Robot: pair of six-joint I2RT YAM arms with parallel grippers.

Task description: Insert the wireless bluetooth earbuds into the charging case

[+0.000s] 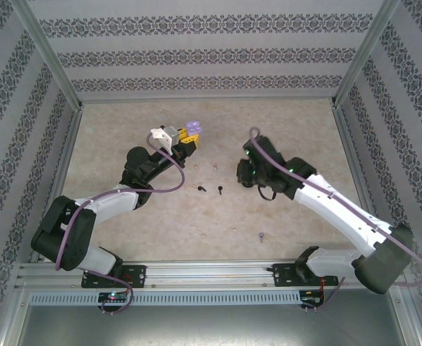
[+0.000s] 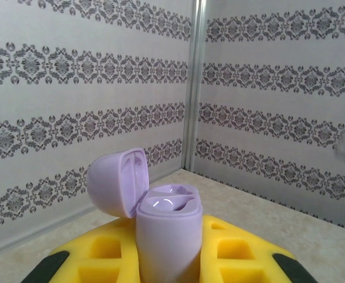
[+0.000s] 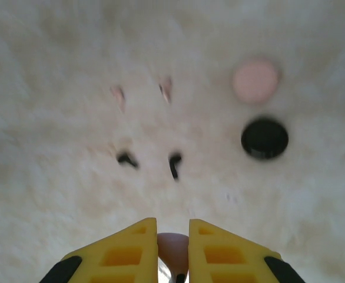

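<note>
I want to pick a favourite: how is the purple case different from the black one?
The purple case is held up in the left gripper; the black case lies on the table. The purple case's lid is flipped open; the black case looks closed, though blurry. Both are rounded.

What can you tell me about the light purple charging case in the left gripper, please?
The light purple charging case is a smooth, glossy plastic-looking shell with rounded edges. Its lid is flipped open on a side hinge, showing two moulded wells that look empty. It stands upright, clamped between the yellow fingers of the left gripper; nothing else touches it.
</note>
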